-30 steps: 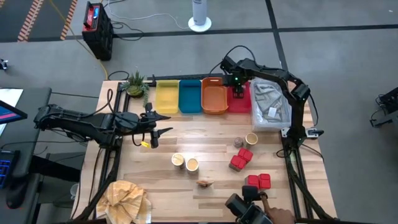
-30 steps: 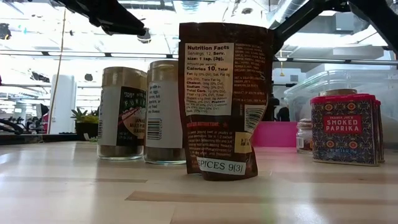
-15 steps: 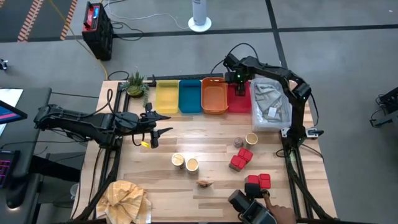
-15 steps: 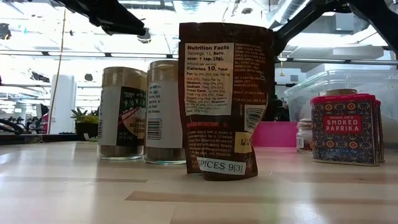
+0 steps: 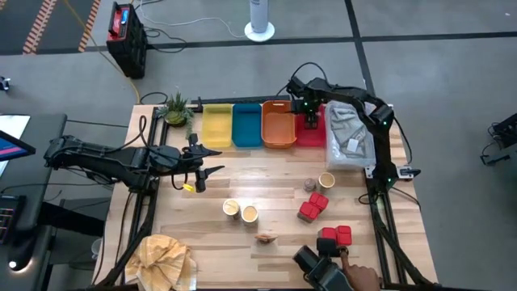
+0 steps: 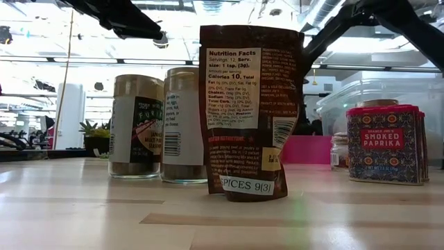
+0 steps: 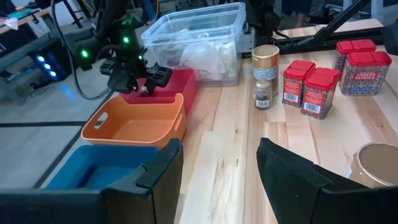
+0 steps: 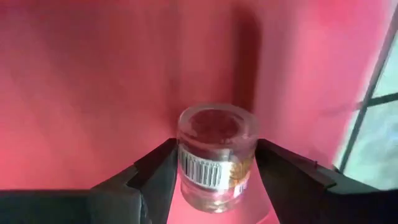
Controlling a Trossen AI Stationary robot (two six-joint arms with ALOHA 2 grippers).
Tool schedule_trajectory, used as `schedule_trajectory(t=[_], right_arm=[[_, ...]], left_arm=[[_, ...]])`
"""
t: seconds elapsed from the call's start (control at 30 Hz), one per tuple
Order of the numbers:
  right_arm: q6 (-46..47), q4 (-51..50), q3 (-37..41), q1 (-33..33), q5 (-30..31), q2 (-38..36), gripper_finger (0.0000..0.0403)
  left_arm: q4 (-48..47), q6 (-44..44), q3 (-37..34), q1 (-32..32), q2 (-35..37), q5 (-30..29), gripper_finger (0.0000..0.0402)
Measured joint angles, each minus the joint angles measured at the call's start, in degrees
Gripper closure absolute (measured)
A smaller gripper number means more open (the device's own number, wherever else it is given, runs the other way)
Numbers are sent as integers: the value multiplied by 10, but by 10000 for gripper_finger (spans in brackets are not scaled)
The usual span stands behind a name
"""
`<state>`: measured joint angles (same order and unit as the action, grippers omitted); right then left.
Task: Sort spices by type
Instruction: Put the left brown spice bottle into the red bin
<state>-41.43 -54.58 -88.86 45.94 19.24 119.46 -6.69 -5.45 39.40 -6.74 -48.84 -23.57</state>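
My right gripper [image 5: 309,111] hangs over the red tray [image 5: 313,134] at the table's far side, shut on a tiny clear jar [image 8: 217,149] with a barcode label. My left gripper [image 7: 217,152] hovers open and empty above the table's left part [image 5: 210,160]. On the table stand red tins [image 5: 313,206] [image 5: 335,235], pale round tubs [image 5: 231,208] [image 5: 249,214] [image 5: 326,180] and another tiny jar [image 5: 309,185]. A dark-tan packet [image 6: 251,111] stands upright near the front edge. My right gripper pinches the tiny jar's round side wall [image 8: 185,163] between its two fingers. The fingers come from above, pointing steeply down. The jar's far end faces the red tray's floor [image 8: 93,81]. Whether it touches that floor I cannot tell.
Yellow [image 5: 216,125], blue [image 5: 246,124] and orange [image 5: 278,125] trays stand in a row left of the red one. A clear bin with cloth [image 5: 351,137] is at its right, a small plant [image 5: 175,109] at the far left. A person's hand [image 5: 355,276] shows at the near edge.
My right gripper has sunk toward the red tray with the jar still between its fingers, tipping a little more downward.
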Motion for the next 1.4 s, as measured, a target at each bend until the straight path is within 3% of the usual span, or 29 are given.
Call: schedule_trajectory(t=[0.3,0.47,0.63,0.93,1.0,1.17,1.4], right_arm=[[-7,-11,1,-22,24,31,150],[-6,-12,1,-33,36,35,192],[13,-35,-6,-38,35,26,192],[85,-143,-103,-71,31,11,192],[100,-143,-121,-79,0,-10,192],[172,-100,-114,-94,-180,-102,192],[246,21,9,-161,-206,-217,192]], left_arm=[[0,-4,0,0,0,0,205],[-3,-3,0,0,0,0,205],[-3,-3,0,0,0,0,205],[-4,3,0,0,0,0,205],[-1,6,-2,0,0,0,205],[29,-6,-34,0,0,-29,205],[257,-52,-142,35,-3,-37,205]])
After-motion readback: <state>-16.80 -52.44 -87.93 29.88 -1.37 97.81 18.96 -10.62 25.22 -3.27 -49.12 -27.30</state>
